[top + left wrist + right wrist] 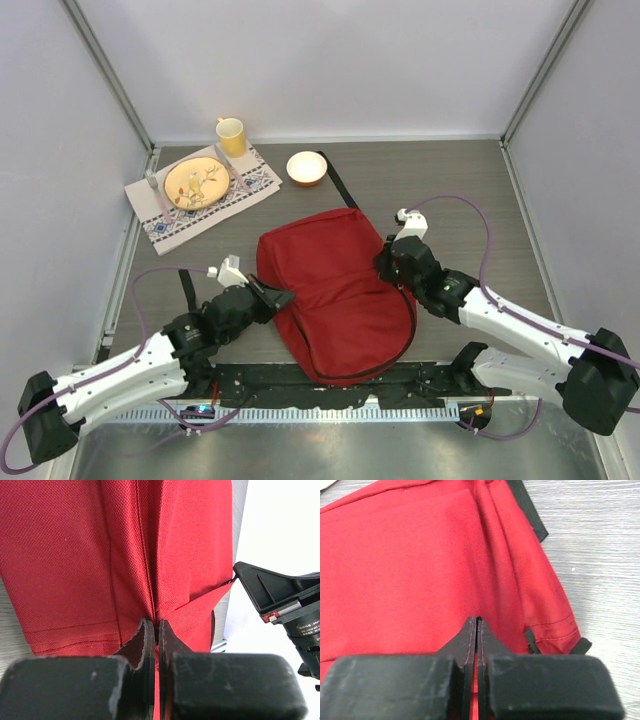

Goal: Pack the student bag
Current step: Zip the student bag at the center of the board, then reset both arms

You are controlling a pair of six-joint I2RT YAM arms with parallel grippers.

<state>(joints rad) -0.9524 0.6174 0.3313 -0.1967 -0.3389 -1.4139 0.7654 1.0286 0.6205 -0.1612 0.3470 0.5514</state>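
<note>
The student bag [335,290] is a large dark-red backpack lying flat in the middle of the table, with a black strap [337,180] trailing away at the back. My left gripper [280,297] is at the bag's left edge. In the left wrist view it [157,622] is shut on a raised fold of the red fabric [100,555]. My right gripper [385,262] is at the bag's right edge. In the right wrist view it [478,619] is shut, its tips pinching the red fabric [410,560] near a black strap end [530,640].
At the back left a patterned placemat [200,200] holds a yellow plate [196,183] with cutlery beside it. A yellow mug [232,135] and a small bowl [306,167] stand behind. Frame walls enclose the table. A black rail [330,385] runs along the near edge.
</note>
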